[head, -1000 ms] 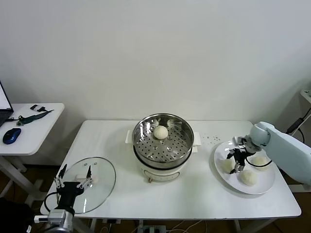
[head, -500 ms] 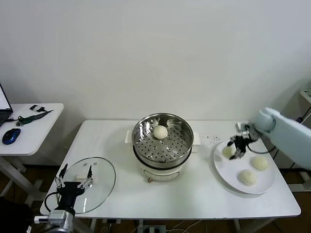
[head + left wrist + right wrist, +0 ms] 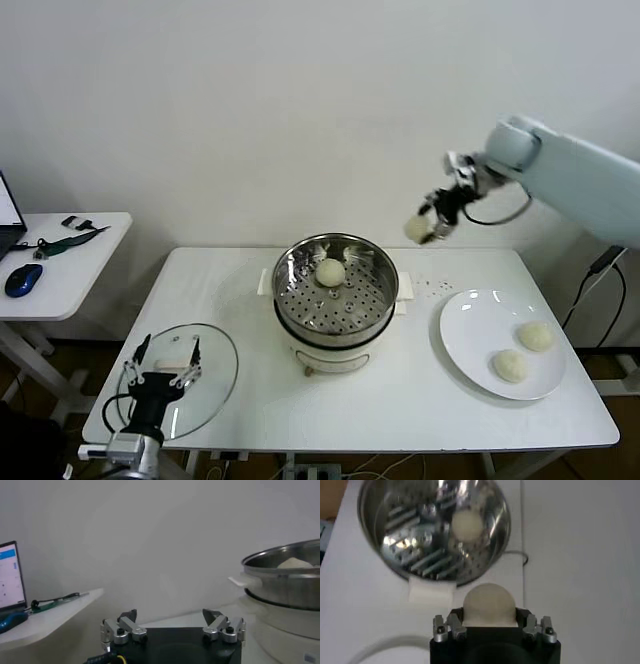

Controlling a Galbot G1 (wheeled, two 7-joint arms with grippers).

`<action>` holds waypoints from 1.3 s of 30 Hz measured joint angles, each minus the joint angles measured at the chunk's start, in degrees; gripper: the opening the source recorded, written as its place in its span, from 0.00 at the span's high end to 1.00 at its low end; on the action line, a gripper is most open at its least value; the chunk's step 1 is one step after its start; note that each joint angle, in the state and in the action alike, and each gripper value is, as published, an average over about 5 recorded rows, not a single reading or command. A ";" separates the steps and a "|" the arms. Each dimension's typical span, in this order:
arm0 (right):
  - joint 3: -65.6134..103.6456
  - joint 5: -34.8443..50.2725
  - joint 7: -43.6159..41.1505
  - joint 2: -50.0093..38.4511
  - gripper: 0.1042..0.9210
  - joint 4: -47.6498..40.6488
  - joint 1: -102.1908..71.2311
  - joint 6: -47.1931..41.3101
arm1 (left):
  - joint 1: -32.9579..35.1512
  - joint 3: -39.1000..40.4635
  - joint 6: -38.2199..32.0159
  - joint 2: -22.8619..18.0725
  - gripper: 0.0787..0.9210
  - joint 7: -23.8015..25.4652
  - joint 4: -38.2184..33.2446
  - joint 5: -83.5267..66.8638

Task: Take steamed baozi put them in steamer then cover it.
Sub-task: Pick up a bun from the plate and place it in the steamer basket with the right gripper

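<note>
Transfer step: I have the right gripper (image 3: 436,222) clamped on a baozi (image 3: 417,229), upper right of centre, to the right of the steamer (image 3: 336,285). Next I lower it beside the one inside (image 3: 331,272). Left gripper (image 3: 163,367), jaws apart, waits lower left.

baozi (image 3: 417,229): cream-white | steamer (image 3: 336,285): shiny steel, perforated floor | plate (image 3: 470,340): white

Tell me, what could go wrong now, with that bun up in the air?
The right tool holds a baozi high, short of the steamer; if the soft dough slips, it may drop on the table. Set down carelessly, it could squash the baozi already inside.
</note>
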 measured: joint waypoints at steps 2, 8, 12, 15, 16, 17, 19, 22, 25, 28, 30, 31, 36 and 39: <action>-1.40 2.83 1.25 2.53 0.31 0.51 1.00 -1.10 | 0.19 0.22 -0.17 0.03 0.12 0.15 -0.21 0.01; -4.91 9.10 5.18 9.28 0.30 1.99 2.40 -3.68 | 0.61 0.44 -0.59 0.32 0.12 0.34 -0.90 -0.07; -6.82 10.97 7.62 12.32 0.30 3.38 1.97 -5.22 | 0.59 0.49 -0.63 0.34 0.12 0.37 -1.17 -0.08; -7.98 11.54 9.11 14.03 0.30 4.24 0.96 -6.12 | 0.52 0.49 -0.60 0.41 0.12 0.46 -1.27 -0.07; -8.32 11.62 9.54 14.55 0.30 4.43 0.56 -6.37 | 0.47 0.49 -0.58 0.45 0.12 0.50 -1.31 -0.07; -8.65 11.67 9.96 15.05 0.30 4.58 0.13 -6.61 | 0.42 0.49 -0.54 0.48 0.12 0.54 -1.35 -0.05; -9.26 11.66 10.69 15.95 0.30 4.78 -0.77 -7.00 | 0.28 0.49 -0.42 0.51 0.12 0.59 -1.39 0.01; -10.03 11.49 11.43 17.13 0.30 4.95 -2.20 -7.36 | 0.08 0.50 -0.26 0.51 0.12 0.61 -1.40 0.17; -10.55 11.20 11.87 18.15 0.30 4.93 -3.53 -7.56 | -0.05 0.50 -0.18 0.51 0.12 0.62 -1.36 0.29; -10.93 10.87 12.19 18.89 0.30 4.73 -4.69 -7.70 | -0.13 0.49 -0.18 0.49 0.12 0.63 -1.19 0.37; -11.14 10.63 12.36 19.10 0.29 4.62 -5.37 -7.78 | -0.20 0.47 -0.18 0.43 0.12 0.63 -1.04 0.41; -11.23 10.51 12.44 19.17 0.29 4.55 -5.68 -7.80 | -0.24 0.45 -0.18 0.40 0.12 0.63 -0.99 0.42; -11.40 9.93 12.93 19.61 0.26 4.04 -7.01 -8.05 | -0.52 0.32 -0.16 0.36 0.12 0.64 -0.68 0.44; -11.27 9.80 13.21 19.82 0.19 3.79 -7.59 -8.31 | -0.72 0.34 -0.12 0.36 0.12 0.64 -0.44 0.49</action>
